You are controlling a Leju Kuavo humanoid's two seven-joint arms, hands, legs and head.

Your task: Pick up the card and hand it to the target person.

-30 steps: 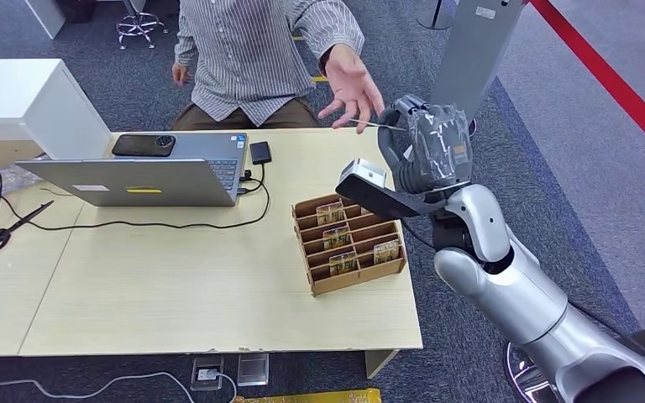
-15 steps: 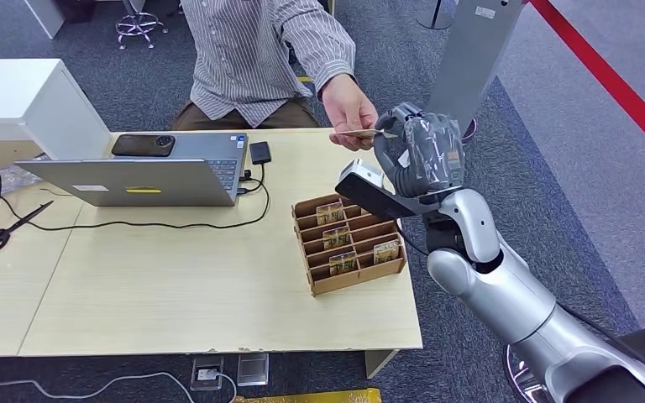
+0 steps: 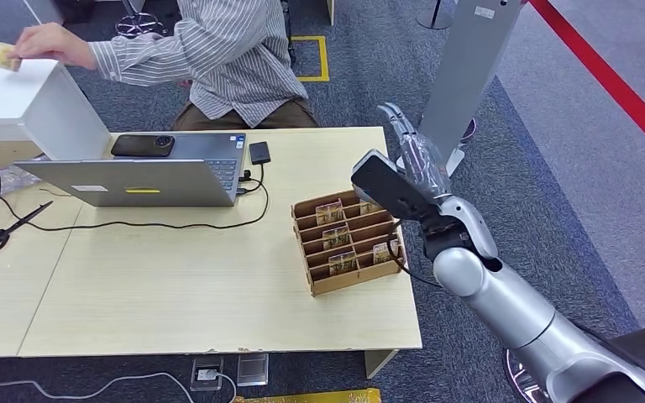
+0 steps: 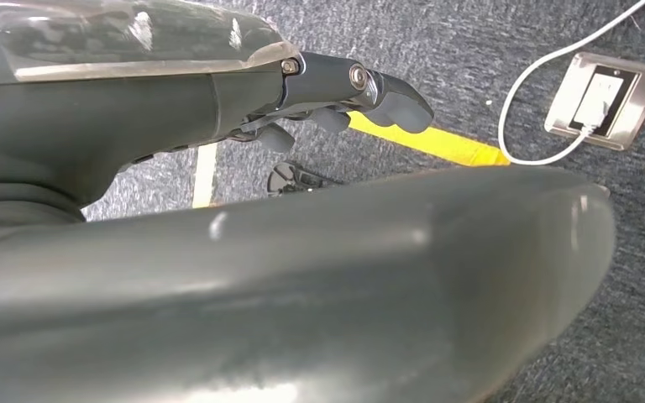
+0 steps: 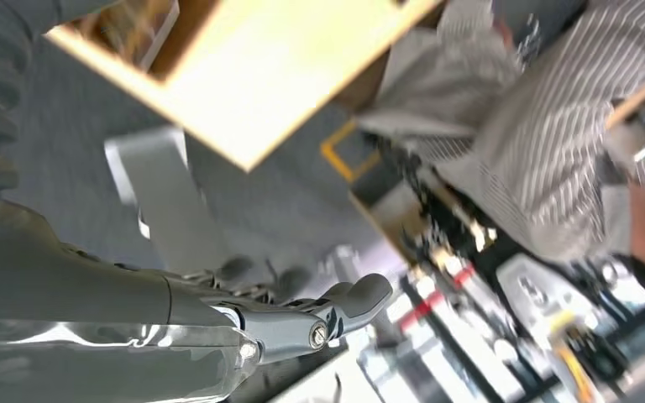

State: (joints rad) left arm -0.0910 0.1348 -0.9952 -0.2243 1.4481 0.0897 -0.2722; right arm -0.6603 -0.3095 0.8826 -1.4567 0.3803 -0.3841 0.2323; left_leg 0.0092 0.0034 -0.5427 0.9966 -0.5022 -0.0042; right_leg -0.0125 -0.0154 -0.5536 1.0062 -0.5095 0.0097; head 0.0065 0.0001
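Tan card in person's hand, orientation unclear

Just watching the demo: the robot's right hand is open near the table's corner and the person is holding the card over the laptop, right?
Not quite. The head view shows the person's hand holding the card over the white cabinet, not the laptop. The right hand is indeed open by the table corner.

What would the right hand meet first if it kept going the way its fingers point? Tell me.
Probably the grey upright panel beyond the table corner: the right hand, open and empty, points up and away toward it. Depth is unclear, so it might pass beside it.
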